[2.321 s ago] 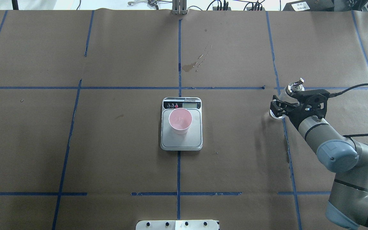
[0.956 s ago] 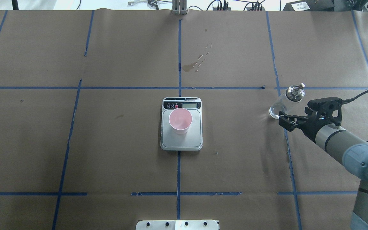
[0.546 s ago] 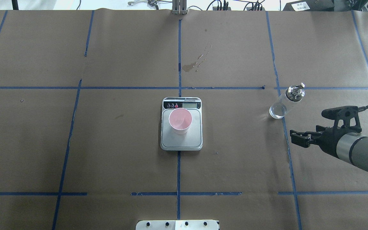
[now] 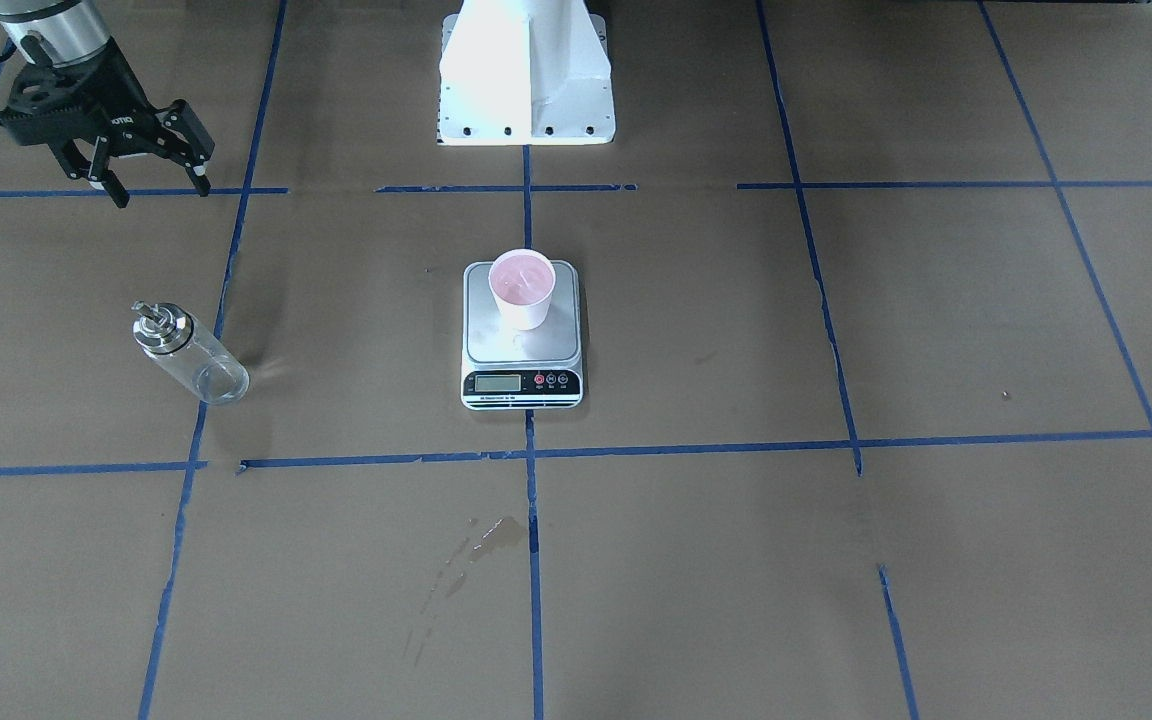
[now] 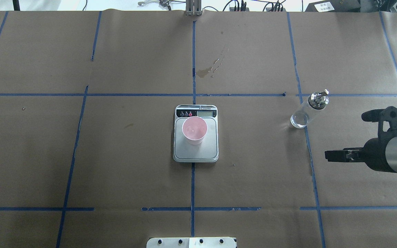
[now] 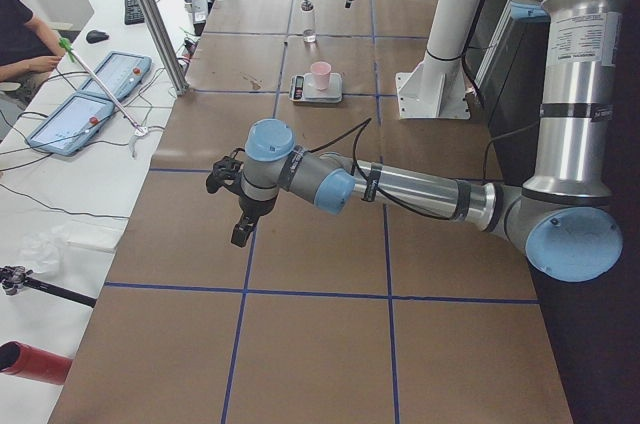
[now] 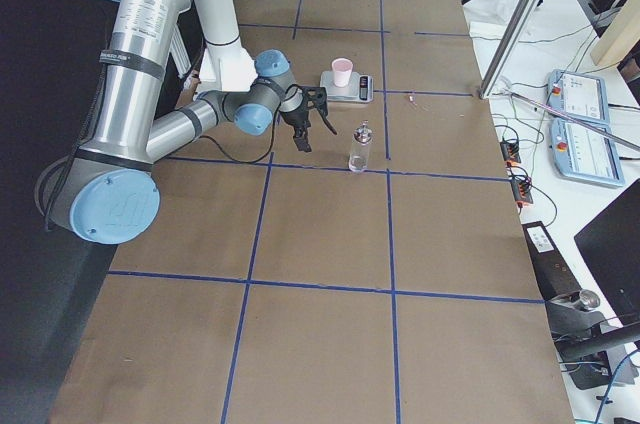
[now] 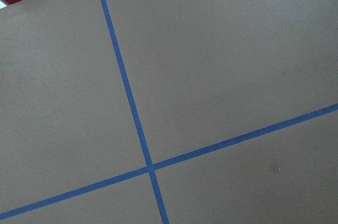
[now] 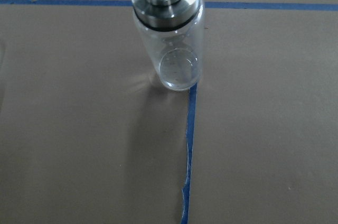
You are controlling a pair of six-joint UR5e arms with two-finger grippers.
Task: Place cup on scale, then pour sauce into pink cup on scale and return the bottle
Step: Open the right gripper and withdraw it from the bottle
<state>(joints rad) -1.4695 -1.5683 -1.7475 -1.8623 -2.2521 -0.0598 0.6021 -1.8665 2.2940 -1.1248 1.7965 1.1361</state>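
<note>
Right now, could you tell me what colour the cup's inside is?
Pink. The cup shows it best in the overhead view.

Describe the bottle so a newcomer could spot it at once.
Start at the scale in the middle of the brown table. Toward the robot's right, the bottle stands upright on a blue tape line. It is the only clear glass thing, topped by a metal collar and spout.
</note>
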